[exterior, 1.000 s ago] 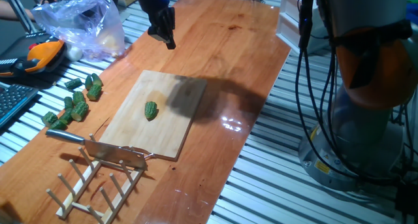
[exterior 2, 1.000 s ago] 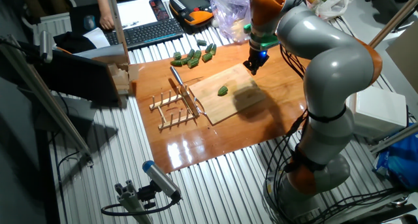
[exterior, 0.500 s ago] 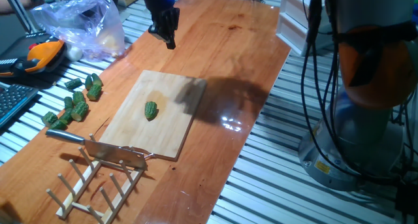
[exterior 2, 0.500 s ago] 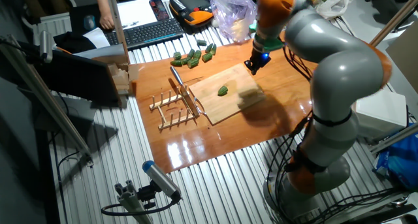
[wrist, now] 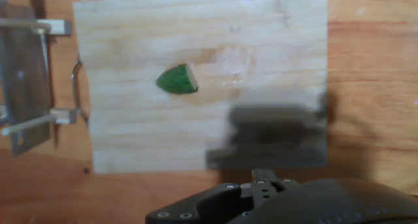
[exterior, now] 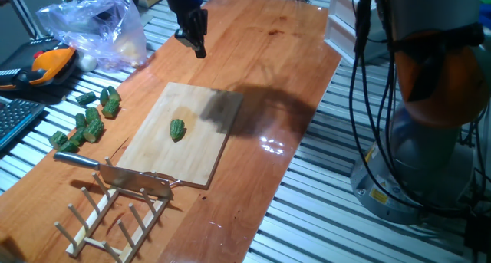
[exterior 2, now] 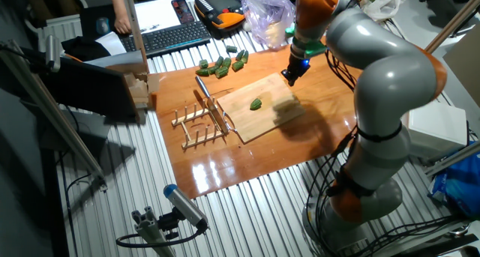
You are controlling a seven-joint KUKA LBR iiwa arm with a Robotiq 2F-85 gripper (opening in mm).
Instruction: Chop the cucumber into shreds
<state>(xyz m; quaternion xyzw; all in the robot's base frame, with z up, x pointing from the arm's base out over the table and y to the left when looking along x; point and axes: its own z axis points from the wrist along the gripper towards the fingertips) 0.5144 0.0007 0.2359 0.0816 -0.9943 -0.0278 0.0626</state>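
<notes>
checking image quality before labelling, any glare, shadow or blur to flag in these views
One fixed view: dark arm shadow over the pale wooden cutting board, white glare on the varnished table beside it. Hand view: soft blur, shadow beside the small dark green bumpy cucumber chunk.

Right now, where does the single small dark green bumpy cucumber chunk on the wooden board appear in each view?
One fixed view: cucumber chunk near the middle of the pale wooden board.
The other fixed view: centre of the picture, on that board.
Hand view: upper left of centre.
Shared landmark: the board.
</notes>
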